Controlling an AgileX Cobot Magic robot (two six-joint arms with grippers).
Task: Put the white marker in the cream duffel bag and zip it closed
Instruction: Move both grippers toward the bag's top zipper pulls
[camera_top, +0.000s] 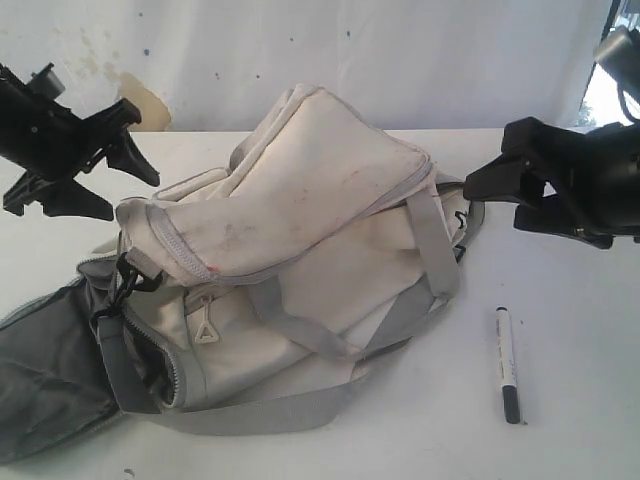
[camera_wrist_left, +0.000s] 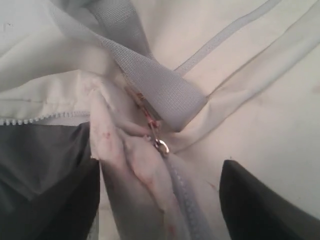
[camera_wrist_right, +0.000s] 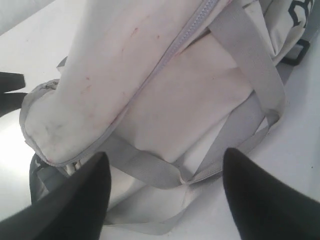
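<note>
The white marker (camera_top: 508, 365) lies on the desk (camera_top: 580, 430) at the front, well right of the cream duffel bag (camera_top: 330, 190), which slumps mid-desk with dark lining showing at its left end. Farther back, the left fingers (camera_top: 140, 160) hang spread and empty above that end; the right fingers (camera_top: 490, 180), also spread, hold nothing.

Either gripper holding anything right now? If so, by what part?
Nothing held. Left gripper and right gripper are both open near the bag; the marker lies loose on the table.
</note>
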